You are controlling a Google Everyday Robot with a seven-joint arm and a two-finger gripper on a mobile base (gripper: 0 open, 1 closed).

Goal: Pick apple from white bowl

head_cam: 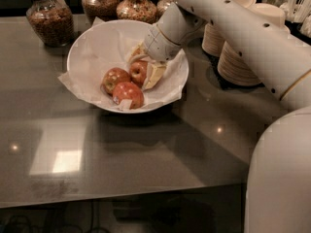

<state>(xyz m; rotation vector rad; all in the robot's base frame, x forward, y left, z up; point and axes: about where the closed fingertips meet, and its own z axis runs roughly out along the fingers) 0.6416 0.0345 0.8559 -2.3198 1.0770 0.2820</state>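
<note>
The white bowl (92, 42), lined with crinkled white paper, stands at the back of the table and holds three apples. The apple (139, 72), red with a pale blush, lies toward the bowl's right side. My gripper (145, 66) reaches down into the bowl from the right and is shut on this apple, with one pale finger (155, 75) against its right side and the other behind its upper left. The apple still rests in the bowl. A mottled apple (112, 79) and an apple with a white sticker (128, 95) lie just left and in front.
Glass jars of snacks (48, 18) stand behind the bowl along the table's back edge. Stacks of paper bowls (243, 57) stand at the right, under my arm. The dark glossy table (146, 159) stretches toward the front edge.
</note>
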